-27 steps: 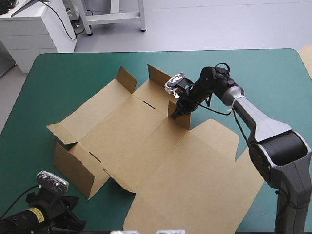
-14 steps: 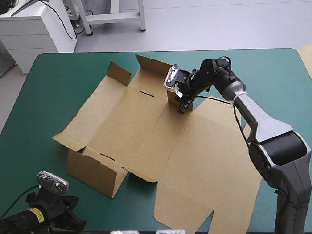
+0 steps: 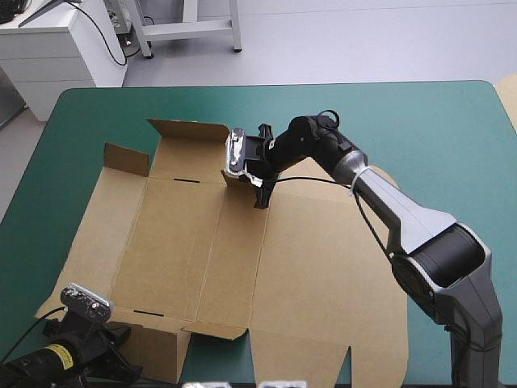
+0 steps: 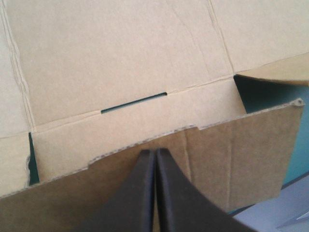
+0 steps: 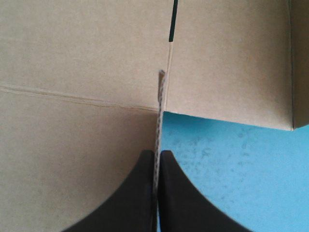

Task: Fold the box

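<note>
Right gripper [image 5: 156, 153] pinches the box [image 3: 202, 242] edge-on, left gripper [image 4: 155, 152] pressed together, empty; we judge the board light, stiff, bending at its 1-line scores, so grab free edges.

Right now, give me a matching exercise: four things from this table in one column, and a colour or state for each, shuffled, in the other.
Column one:
1. left gripper
2. right gripper
3. box
4. table cover

Column two:
A. teal-green
B. shut on the box's thin edge
C. brown, opened out, some walls raised
D. shut, beside the box, not on it

Pairs: 1-D, 2-B, 3-C, 4-A.
</note>
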`<state>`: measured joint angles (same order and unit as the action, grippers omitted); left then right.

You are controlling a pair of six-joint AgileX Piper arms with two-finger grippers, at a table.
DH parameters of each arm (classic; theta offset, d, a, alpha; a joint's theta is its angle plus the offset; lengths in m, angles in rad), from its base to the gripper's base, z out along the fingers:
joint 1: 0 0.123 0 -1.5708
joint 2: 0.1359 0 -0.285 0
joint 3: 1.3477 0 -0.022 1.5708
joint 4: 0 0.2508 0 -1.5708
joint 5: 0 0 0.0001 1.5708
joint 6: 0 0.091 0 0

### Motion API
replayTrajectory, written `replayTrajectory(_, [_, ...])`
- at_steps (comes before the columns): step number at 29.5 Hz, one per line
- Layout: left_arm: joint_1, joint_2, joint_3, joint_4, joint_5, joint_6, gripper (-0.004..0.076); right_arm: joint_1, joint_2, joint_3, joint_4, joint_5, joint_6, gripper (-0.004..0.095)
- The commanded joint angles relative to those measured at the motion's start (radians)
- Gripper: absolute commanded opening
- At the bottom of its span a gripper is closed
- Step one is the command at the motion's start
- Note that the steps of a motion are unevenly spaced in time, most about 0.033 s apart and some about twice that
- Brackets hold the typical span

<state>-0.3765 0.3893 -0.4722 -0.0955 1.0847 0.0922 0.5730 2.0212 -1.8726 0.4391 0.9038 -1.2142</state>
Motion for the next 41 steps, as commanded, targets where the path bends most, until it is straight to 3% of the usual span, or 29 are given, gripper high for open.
replayTrajectory(1, [-0.001,0.009,-0.024,-0.010,-0.044,0.001,-0.0008,0.011,-0.033,-0.037,-0.023,-0.040,-0.028,-0.0021])
replayTrajectory(13, [-0.001,0.009,-0.024,-0.010,-0.044,0.001,-0.0008,0.010,0.003,-0.037,-0.179,-0.037,-0.030,-0.0021])
replayTrajectory(30, [-0.001,0.009,-0.024,-0.010,-0.044,0.001,-0.0008,0.010,0.003,-0.037,-0.160,-0.052,-0.078,-0.0005])
replayTrajectory(33, [-0.001,0.009,-0.024,-0.010,-0.044,0.001,-0.0008,0.010,0.003,-0.037,-0.160,-0.060,-0.078,0.0094])
replayTrajectory(39, [-0.001,0.009,-0.024,-0.010,-0.044,0.001,-0.0008,0.010,0.003,-0.037,-0.160,-0.090,-0.047,0.0558])
replayTrajectory(41, [-0.001,0.009,-0.024,-0.010,-0.044,0.001,-0.0008,0.010,0.003,-0.037,-0.163,-0.096,-0.013,0.0659])
